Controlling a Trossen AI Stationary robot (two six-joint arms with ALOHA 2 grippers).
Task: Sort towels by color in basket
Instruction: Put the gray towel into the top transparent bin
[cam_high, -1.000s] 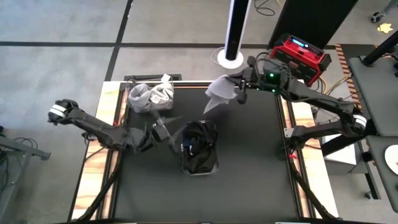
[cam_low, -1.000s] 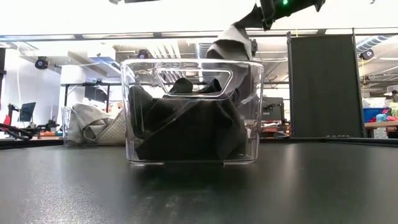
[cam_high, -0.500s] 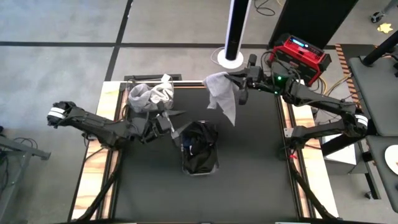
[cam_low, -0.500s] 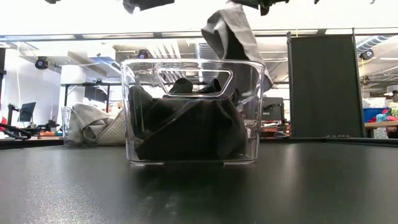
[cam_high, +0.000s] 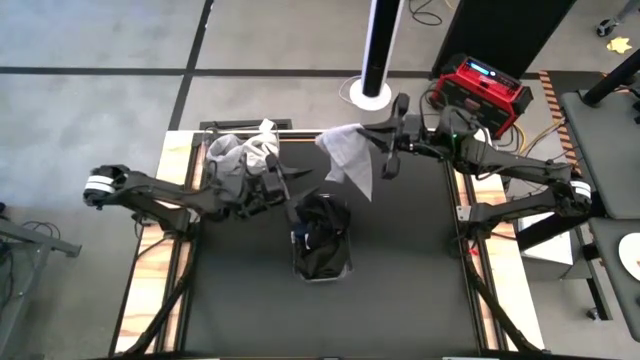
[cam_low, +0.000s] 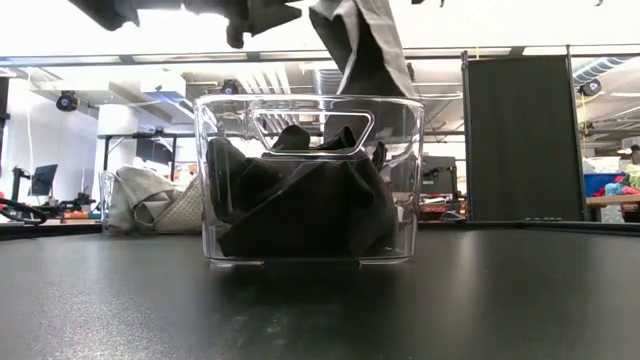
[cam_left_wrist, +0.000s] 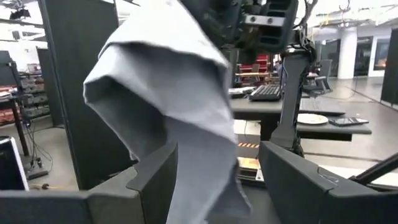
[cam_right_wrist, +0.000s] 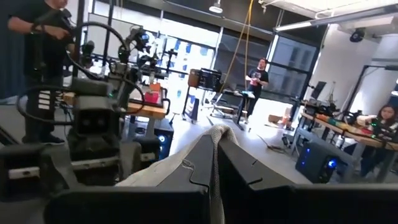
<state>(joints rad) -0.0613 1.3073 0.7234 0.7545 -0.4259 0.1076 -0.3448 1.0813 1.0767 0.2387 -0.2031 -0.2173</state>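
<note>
High view: right gripper (cam_high: 378, 140) is clamped on a grey towel (cam_high: 349, 160) hanging at 12 o'clock of the dark-towel basket (cam_high: 321, 237), clear of it for handover. Left wrist view: left gripper (cam_left_wrist: 214, 180) is spread, flanking the cloth.

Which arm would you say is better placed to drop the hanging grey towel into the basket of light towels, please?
Probably the right: the right gripper is shut on the grey towel. The left gripper, open, only faces it beside the light-towel basket.
</note>
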